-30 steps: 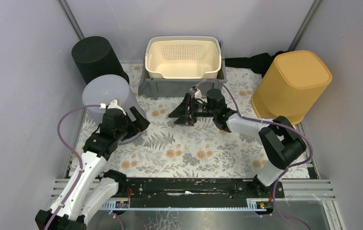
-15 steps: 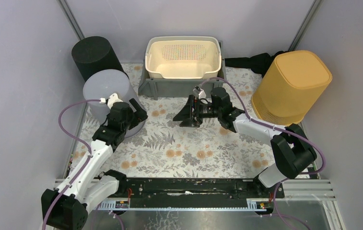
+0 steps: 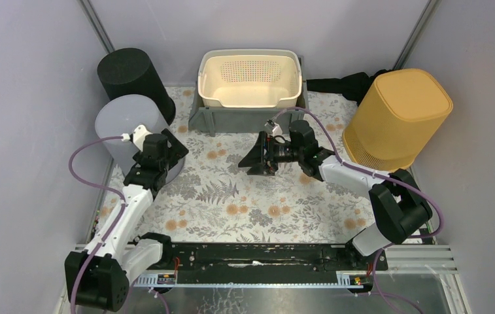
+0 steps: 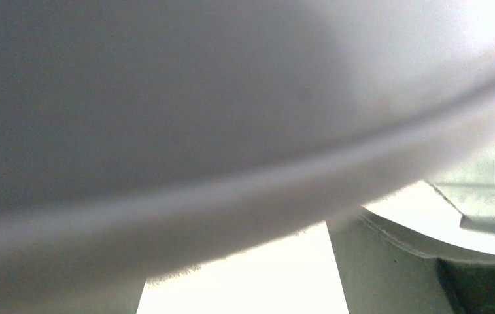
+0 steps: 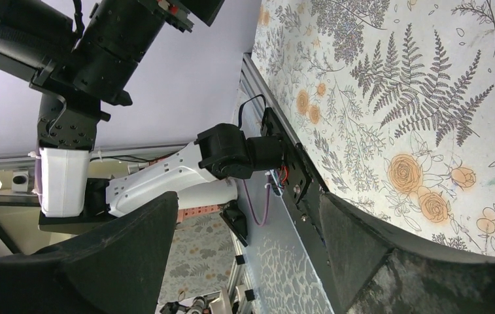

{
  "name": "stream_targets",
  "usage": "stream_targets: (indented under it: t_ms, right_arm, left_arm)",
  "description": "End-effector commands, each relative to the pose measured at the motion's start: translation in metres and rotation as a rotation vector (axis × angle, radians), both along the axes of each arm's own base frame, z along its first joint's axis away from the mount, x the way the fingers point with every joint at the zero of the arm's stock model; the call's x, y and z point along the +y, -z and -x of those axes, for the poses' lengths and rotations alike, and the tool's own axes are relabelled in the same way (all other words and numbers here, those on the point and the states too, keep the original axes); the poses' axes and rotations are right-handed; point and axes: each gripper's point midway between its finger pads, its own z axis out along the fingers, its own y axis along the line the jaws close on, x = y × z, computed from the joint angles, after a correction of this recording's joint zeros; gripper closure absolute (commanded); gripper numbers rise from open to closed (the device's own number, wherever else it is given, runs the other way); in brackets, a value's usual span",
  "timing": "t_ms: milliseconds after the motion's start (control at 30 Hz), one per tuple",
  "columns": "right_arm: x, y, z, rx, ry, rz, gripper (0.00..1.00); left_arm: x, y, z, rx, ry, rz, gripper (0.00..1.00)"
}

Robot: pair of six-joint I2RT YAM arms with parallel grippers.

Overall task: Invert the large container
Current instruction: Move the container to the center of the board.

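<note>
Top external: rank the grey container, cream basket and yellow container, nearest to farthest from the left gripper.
1. grey container: left side, right beside the left gripper.
2. cream basket: back centre.
3. yellow container: far right.

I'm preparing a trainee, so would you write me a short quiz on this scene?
1. True or false: the right gripper is holding something.
2. Which container is the left gripper up against? A black container, B grey container, C yellow container.
3. What sits inside the grey bin at the back of the table?

Key: 1 false, its jaws are open with nothing between them. 2 B. 3 the cream basket.
</note>
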Motion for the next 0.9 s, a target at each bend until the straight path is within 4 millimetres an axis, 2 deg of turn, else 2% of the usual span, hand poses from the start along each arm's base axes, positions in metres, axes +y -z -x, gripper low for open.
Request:
stream_targets:
  t_ms: [0, 300, 467, 667, 867]
  right_arm:
    - [-0.004, -0.020, 0.005, -0.055, -0.032, -0.046, 0.14]
    - [-0.006, -0.020, 0.007, -0.050, -0.041, -0.051, 0.14]
    - [-0.008, -0.019, 0.010, -0.040, -0.044, -0.052, 0.13]
    - [-0.008, -0.020, 0.012, -0.028, -0.048, -0.047, 0.10]
    - [-0.010, -0.021, 0.014, -0.021, -0.054, -0.034, 0.06]
  left_arm:
    - [0.032, 0.022, 0.006, 0.089, -0.119, -0.027, 0.00]
    - [0.061, 0.023, -0.013, 0.101, -0.178, -0.025, 0.00]
    - [0.078, 0.015, -0.017, 0.081, -0.212, -0.031, 0.00]
    - [0.080, 0.000, -0.009, 0.068, -0.214, -0.040, 0.00]
    - [0.056, -0.021, 0.008, 0.026, -0.107, 0.026, 0.00]
